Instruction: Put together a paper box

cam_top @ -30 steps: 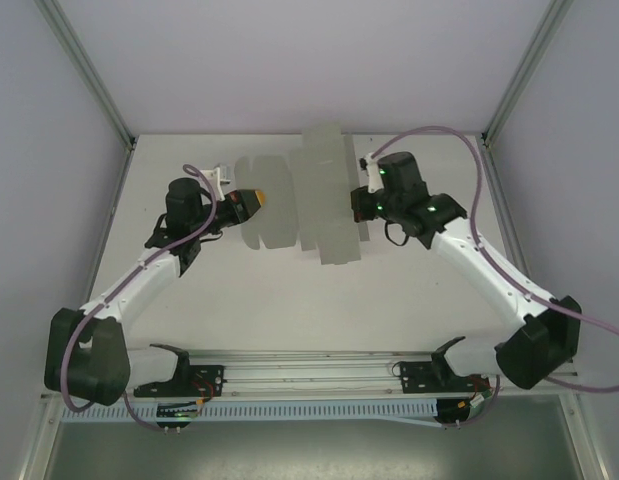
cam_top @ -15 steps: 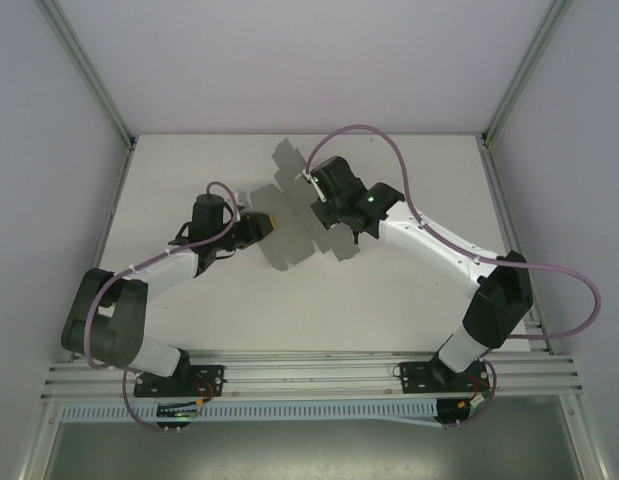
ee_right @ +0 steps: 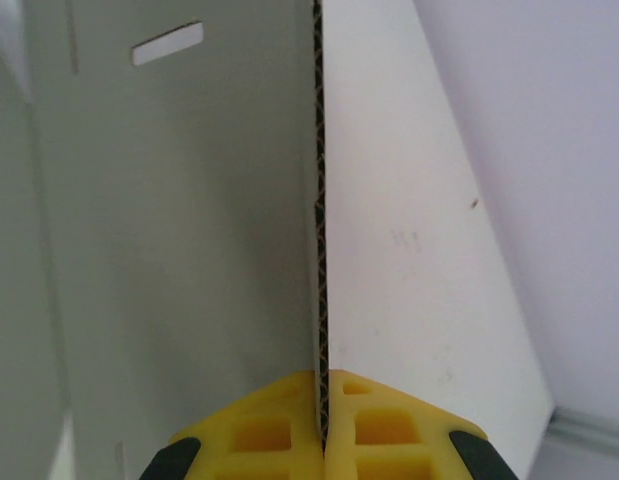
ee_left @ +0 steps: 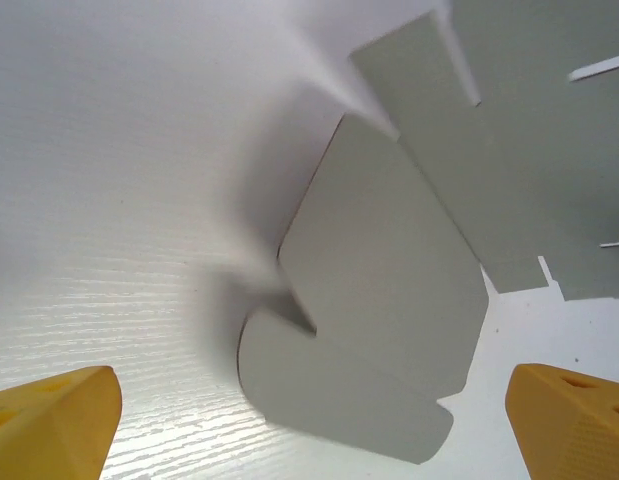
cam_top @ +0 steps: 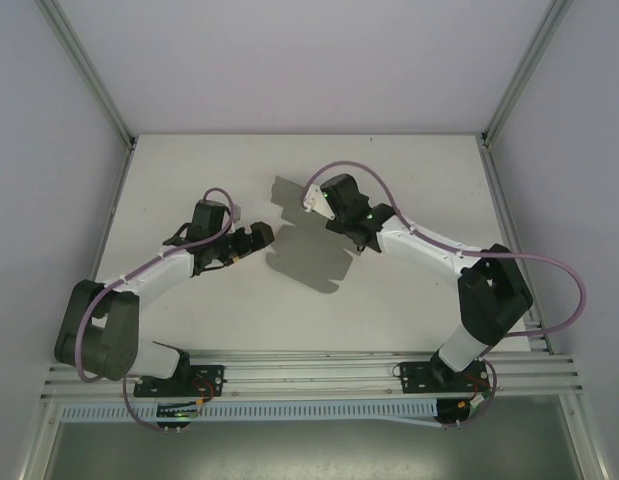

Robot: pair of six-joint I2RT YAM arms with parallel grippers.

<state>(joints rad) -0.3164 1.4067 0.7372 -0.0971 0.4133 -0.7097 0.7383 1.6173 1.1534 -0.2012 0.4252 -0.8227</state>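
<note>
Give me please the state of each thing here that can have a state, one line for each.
paper box: not assembled, a flat die-cut sheet, pinched at one edge.
left gripper: open, holding nothing, facing a flap of the sheet.
right gripper: shut on the edge of the paper box.

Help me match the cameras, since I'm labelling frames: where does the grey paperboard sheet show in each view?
Top external: the paperboard sheet lies near the centre of the white table.
Left wrist: the sheet covers the centre and upper right, ahead of the open left gripper.
Right wrist: the sheet runs edge-on up the middle, pinched in the right gripper.
Shared landmark: the white table.
</note>
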